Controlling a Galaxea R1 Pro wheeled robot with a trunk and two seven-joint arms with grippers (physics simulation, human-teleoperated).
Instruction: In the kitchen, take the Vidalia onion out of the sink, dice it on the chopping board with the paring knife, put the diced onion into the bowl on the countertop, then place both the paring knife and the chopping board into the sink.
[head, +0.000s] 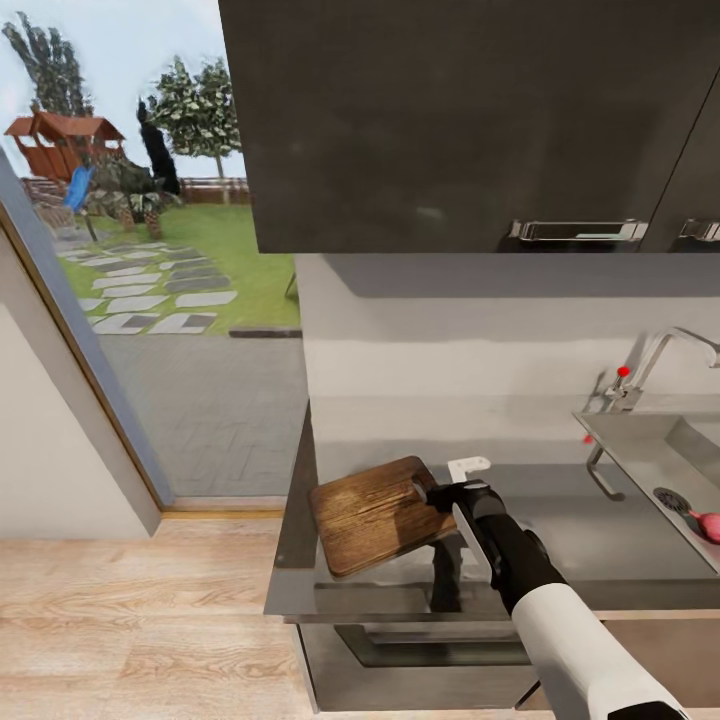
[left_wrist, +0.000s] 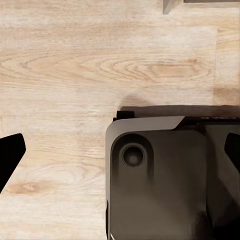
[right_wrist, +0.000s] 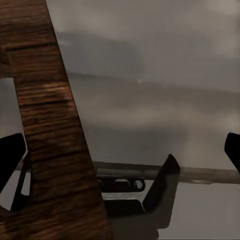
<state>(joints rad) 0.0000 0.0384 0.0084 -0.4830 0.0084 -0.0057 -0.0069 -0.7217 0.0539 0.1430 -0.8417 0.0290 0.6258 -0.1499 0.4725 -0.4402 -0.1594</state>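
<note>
The right tool (head: 432, 493) is seen open around the slot-handle end of the chopping board (head: 375, 515), a brown wood-grain slab tilted above the grey, reflective table (head: 600, 540). The board's long axis runs away from the sink (head: 650, 450). Farther off, the pinkish Vidalia onion (head: 708, 524) lies in that steel basin by the drain. The left tool (left_wrist: 120, 160) hangs spread wide over pale wood floor (left_wrist: 75, 65).

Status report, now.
Right gripper at the board, open. Left gripper open over floor. Onion in sink. Nothing in the way.
</note>
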